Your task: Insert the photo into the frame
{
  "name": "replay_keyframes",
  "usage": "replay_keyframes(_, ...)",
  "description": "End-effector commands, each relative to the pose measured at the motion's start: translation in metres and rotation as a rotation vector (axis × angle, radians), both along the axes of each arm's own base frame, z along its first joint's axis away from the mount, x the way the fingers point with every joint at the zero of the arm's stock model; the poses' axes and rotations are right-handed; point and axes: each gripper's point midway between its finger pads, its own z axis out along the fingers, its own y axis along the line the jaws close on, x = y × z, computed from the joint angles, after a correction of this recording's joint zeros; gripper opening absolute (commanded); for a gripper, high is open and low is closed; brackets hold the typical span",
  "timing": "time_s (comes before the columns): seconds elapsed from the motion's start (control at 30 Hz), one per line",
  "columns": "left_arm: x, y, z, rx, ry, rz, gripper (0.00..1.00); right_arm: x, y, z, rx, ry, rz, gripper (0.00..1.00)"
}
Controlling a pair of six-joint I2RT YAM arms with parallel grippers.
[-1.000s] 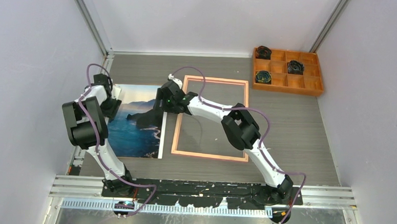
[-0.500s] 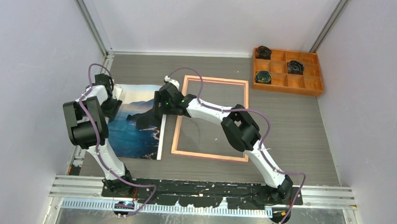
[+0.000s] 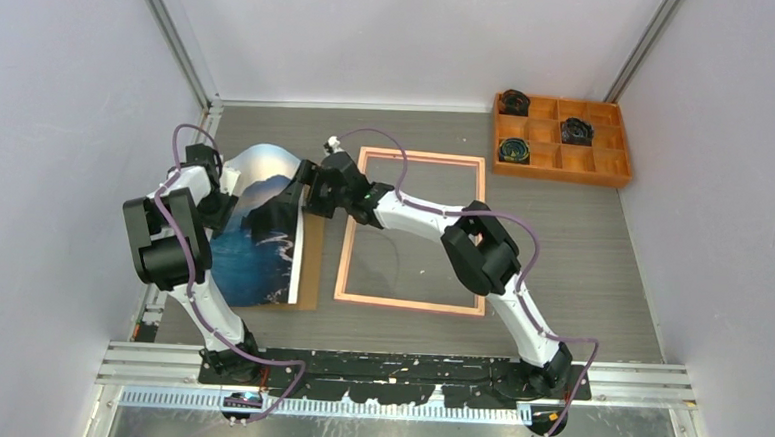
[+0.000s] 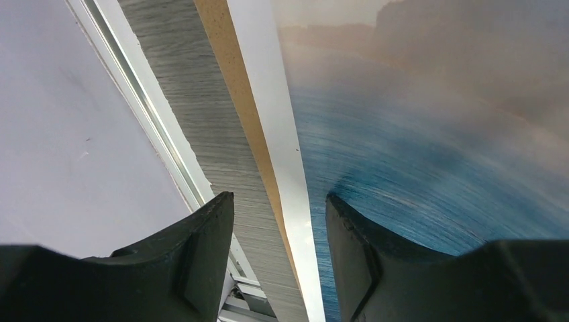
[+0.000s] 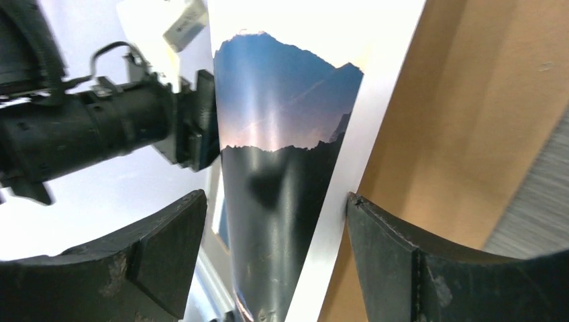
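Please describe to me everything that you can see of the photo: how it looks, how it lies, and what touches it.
The photo is a large glossy print with a white border, showing blue sea, dark mountains and a pale sky. It lies left of the frame, on a brown board. Its far half bows upward off the board; its near end is bowed too. The left claw straddles its left border and the right claw its right edge, both with fingers apart. Whether they press it is unclear.
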Motion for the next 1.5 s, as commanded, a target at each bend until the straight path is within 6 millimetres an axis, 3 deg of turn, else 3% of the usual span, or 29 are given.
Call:
replay_keyframes(0.0,-0.012,-0.013,-0.023,-0.064,0.062,-0.016,0.55,-0.003,0.012,0.079,0.327,0.044,0.025,0.82)
replay_keyframes(0.13,-0.012,-0.013,-0.022,-0.066,0.061,-0.014,0.54,0.001,0.013,0.091,0.542,0.166,0.026,0.82)
replay_keyframes(0.3,-0.012,-0.014,-0.02,-0.068,0.056,-0.017,0.53,-0.001,0.016,0.104,0.629,0.192,0.054,0.81)
replay_keyframes(0.4,-0.012,-0.014,-0.019,-0.066,0.057,-0.017,0.53,-0.002,0.015,0.101,0.596,0.182,0.053,0.8)
replay_keyframes(0.53,-0.01,-0.013,-0.015,-0.066,0.054,-0.014,0.53,0.0,0.006,0.08,0.441,0.13,0.012,0.73)
replay_keyframes(0.7,-0.006,-0.012,-0.005,-0.075,0.038,-0.001,0.53,0.003,-0.005,0.059,0.286,0.092,-0.022,0.52)
replay_keyframes(0.93,-0.007,-0.01,0.034,-0.102,-0.009,0.004,0.62,0.009,-0.006,0.052,0.195,0.036,-0.022,0.19)
replay_keyframes(1.03,-0.01,-0.009,0.052,-0.102,-0.025,0.003,0.71,0.011,-0.01,0.059,0.165,-0.011,-0.017,0.02)
replay_keyframes(1.13,-0.012,-0.011,0.069,-0.123,-0.042,0.007,0.76,0.014,-0.019,0.089,0.15,-0.095,-0.005,0.01)
replay_keyframes(1.2,-0.013,-0.011,0.08,-0.131,-0.067,0.015,0.96,0.016,-0.036,0.126,0.146,-0.172,-0.001,0.01)
replay_keyframes(1.3,-0.015,-0.015,0.093,-0.144,-0.087,0.014,1.0,0.022,-0.081,0.178,0.137,-0.262,0.008,0.03)
replay_keyframes(1.37,-0.016,-0.017,0.098,-0.149,-0.104,0.015,1.0,0.037,-0.132,0.205,0.138,-0.279,-0.044,0.01)
replay_keyframes(1.43,-0.017,-0.02,0.1,-0.162,-0.109,0.016,1.0,0.038,-0.176,0.23,0.139,-0.284,-0.08,0.01)
replay_keyframes(1.47,-0.017,-0.021,0.1,-0.167,-0.109,0.018,1.0,0.045,-0.208,0.241,0.12,-0.286,-0.116,0.01)
